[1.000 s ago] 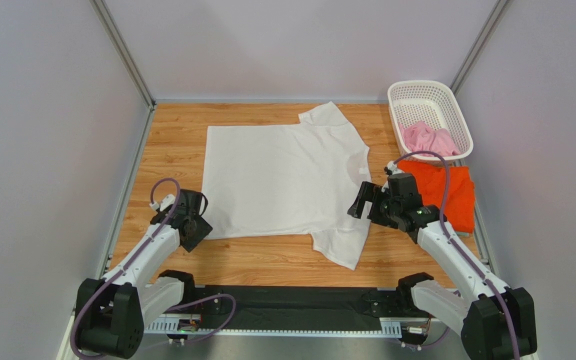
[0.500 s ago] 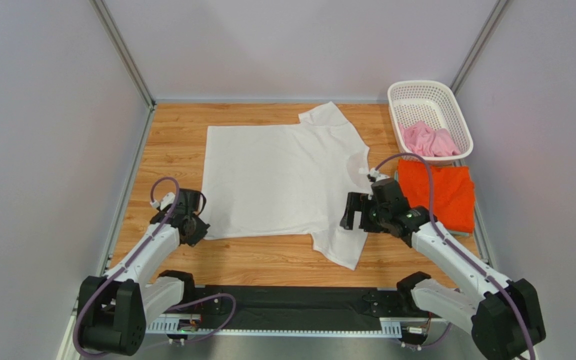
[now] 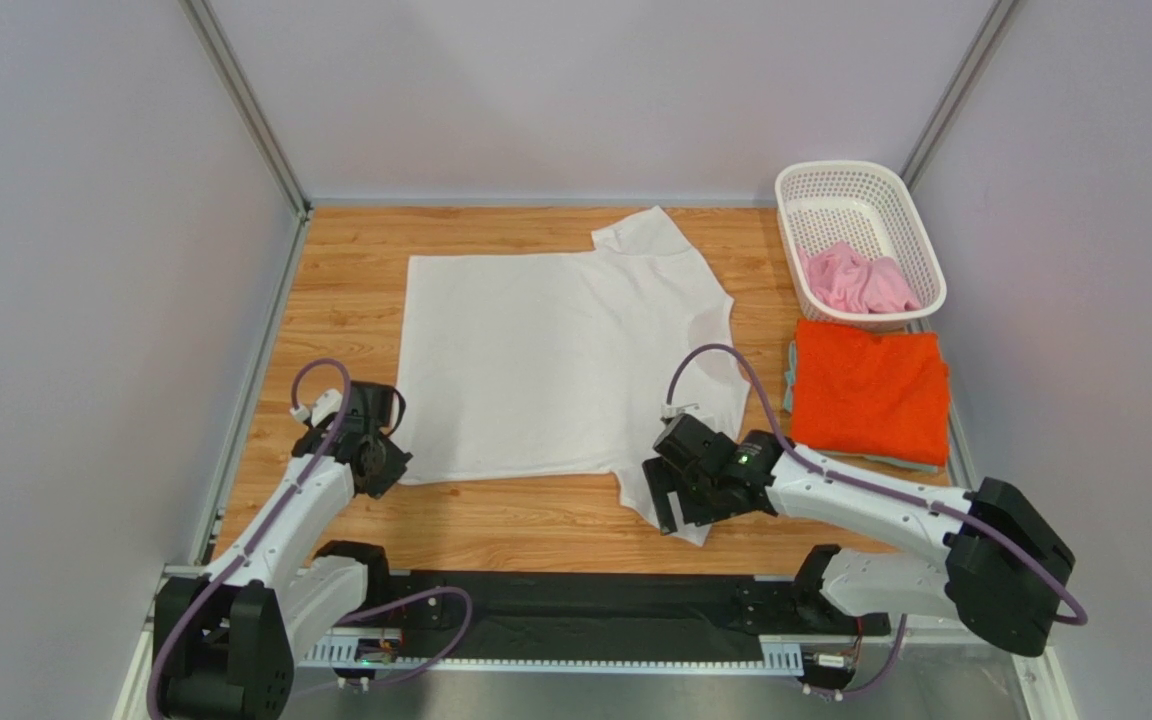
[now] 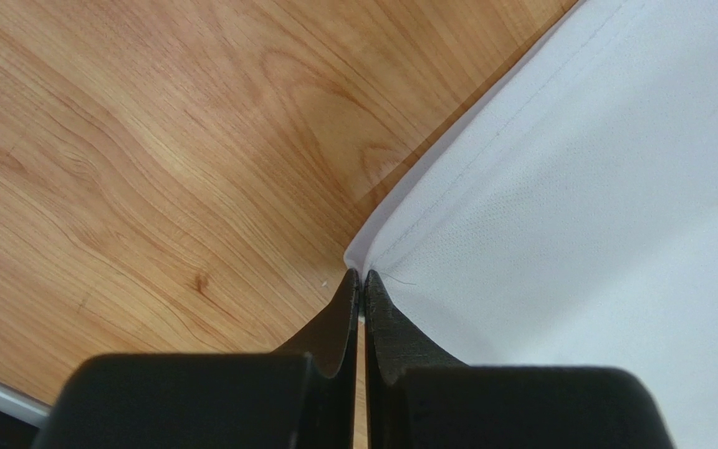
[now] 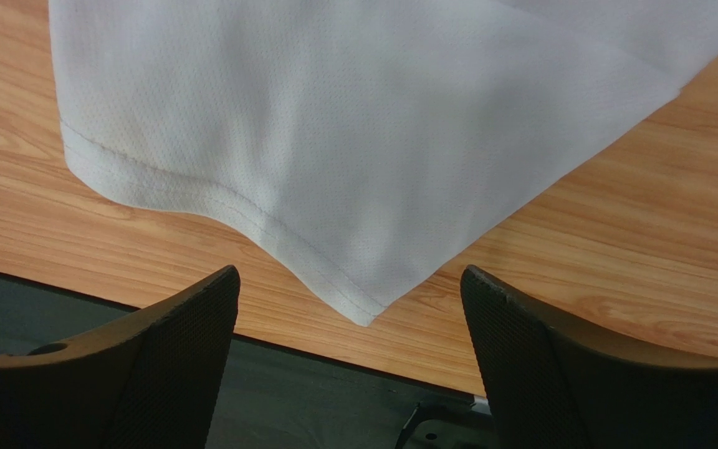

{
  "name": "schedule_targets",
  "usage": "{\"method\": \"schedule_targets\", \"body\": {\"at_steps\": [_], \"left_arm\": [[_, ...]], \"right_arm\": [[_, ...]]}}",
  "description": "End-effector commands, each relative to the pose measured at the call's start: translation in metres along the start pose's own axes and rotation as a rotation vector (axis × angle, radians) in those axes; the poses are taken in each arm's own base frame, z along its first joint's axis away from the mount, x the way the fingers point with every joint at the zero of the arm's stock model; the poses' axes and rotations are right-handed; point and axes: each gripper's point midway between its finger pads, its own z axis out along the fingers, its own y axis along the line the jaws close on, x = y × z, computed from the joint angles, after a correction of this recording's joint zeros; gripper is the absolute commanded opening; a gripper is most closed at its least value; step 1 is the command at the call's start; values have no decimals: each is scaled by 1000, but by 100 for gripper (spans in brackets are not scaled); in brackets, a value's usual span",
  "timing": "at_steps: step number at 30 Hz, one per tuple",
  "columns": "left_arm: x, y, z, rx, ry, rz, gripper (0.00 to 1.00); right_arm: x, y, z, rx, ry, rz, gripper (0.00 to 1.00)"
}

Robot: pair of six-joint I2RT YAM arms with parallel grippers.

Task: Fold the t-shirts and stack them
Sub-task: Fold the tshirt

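My left hand (image 4: 360, 278) is pressed together on the near-left hem corner of the white t-shirt (image 3: 552, 360). The tips meet right at the corner's point, and the hem there is lifted slightly off the wooden worktop (image 3: 342, 285). From this hand the shirt lies flat, running away ahead and to the right.

My right hand (image 5: 349, 276) is spread wide and low over the shirt's near sleeve. The sleeve's stitched corner lies between my two fingers (image 5: 185, 327), touching neither of them. The dark front edge of the worktop lies just under and behind this hand. The white cloth spreads away in front of it.

Ahead and to the right of my right hand, well apart from it, the orange t-shirt (image 3: 868, 393) lies folded in a flat rectangle at the worktop's right edge. Farther beyond that stands the white lattice basket (image 3: 853, 180), and the pink t-shirt (image 3: 860, 281) sits crumpled in its near end.
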Motion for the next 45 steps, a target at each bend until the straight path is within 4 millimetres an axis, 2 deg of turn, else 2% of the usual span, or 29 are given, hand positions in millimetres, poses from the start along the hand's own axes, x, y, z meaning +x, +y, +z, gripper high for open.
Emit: {"method": "schedule_targets", "body": {"at_steps": [1,5,9,14,15,16,18,19,21,23,27,30,35,41,45], "left_arm": [[-5,1,-2,-5,-13,15,0],[-5,2,-1,-8,-10,18,0],[-4,1,-1,-6,-7,20,0],[-4,2,-1,-7,-7,20,0],[-3,3,-2,-9,-4,20,0],[-3,3,-3,-9,-4,20,0],[-4,5,-5,-16,-6,18,0],[-4,6,-6,-21,-8,16,0],[-5,11,-11,-32,-15,8,0],[-5,13,-16,-26,-21,-1,0],[-4,21,-24,-21,-38,-24,0],[-3,24,-31,-2,-50,-38,0],[2,14,-37,83,-34,-53,0],[-7,4,-45,118,-48,-54,0],[-16,-8,-49,148,-68,-57,0]], "right_arm": [[12,14,6,-23,35,5,88],[22,27,12,-61,72,-9,80],[34,23,20,-42,116,6,75],[42,15,28,-2,145,13,60],[45,15,29,1,157,21,55],[46,15,29,2,163,27,40],[53,12,27,6,173,41,29],[54,11,26,8,173,46,20],[60,9,21,7,172,46,15],[67,6,14,22,182,54,2],[82,9,-5,-3,192,36,0],[86,13,-15,-36,180,46,0],[64,26,-30,-112,83,49,0],[14,32,-48,-125,-56,46,0],[-20,26,-57,-101,-130,69,0]]}}
